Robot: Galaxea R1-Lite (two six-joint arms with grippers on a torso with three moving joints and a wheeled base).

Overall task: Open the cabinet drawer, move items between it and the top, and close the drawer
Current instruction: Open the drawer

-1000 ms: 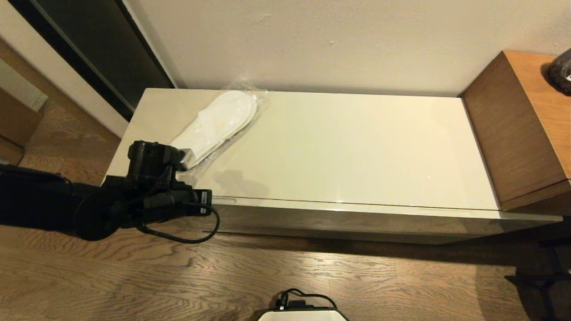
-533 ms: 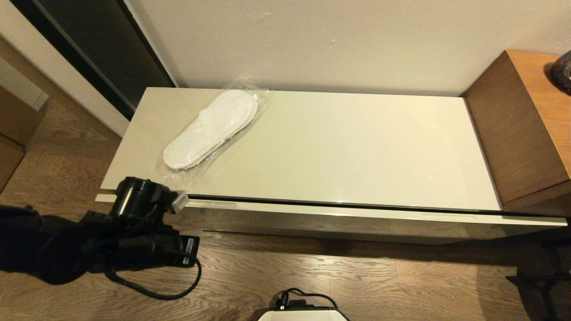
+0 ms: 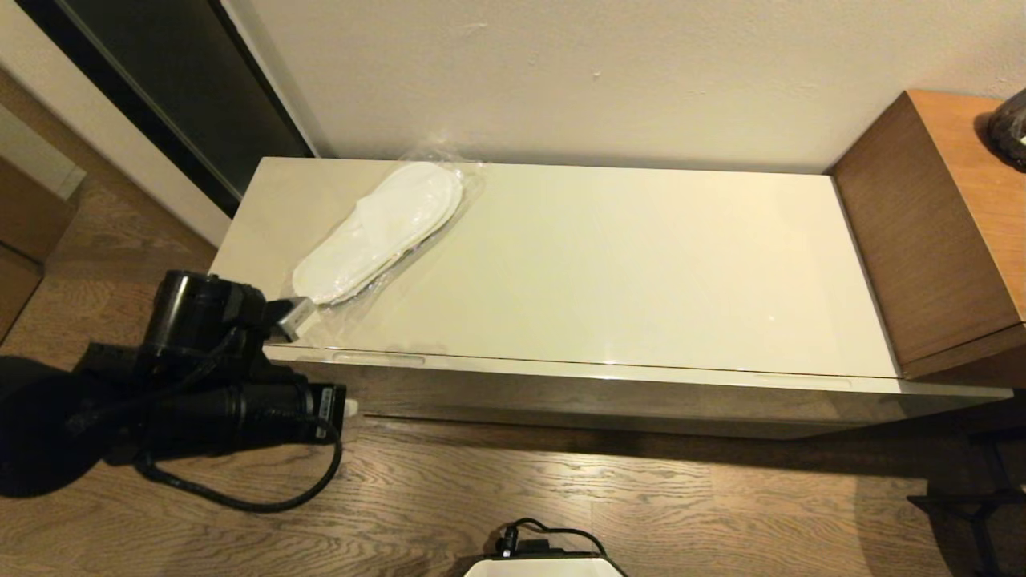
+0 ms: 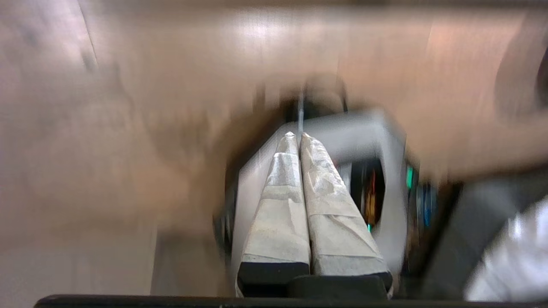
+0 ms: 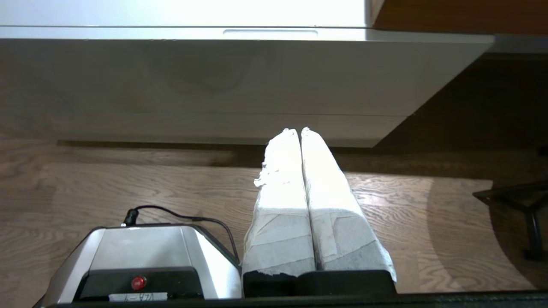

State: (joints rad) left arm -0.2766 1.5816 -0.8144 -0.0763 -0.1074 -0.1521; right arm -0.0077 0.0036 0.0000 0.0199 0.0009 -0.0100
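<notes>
The left gripper (image 3: 290, 318), fingers pressed together on nothing, is held at the closed cabinet drawer (image 3: 609, 401)'s left end beside the slippers (image 3: 377, 232); the right gripper (image 5: 299, 130) is likewise closed and empty.

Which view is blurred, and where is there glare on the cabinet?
Left wrist view: the background is smeared by motion blur, while the shut left end effector stays fairly sharp. Head view: soft glare on the glossy top. Right wrist view: sharp, the top overexposed to white.

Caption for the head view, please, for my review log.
Left claw shut at the closed cabinet drawer front's left end; wrapped slippers lie on the top.
</notes>
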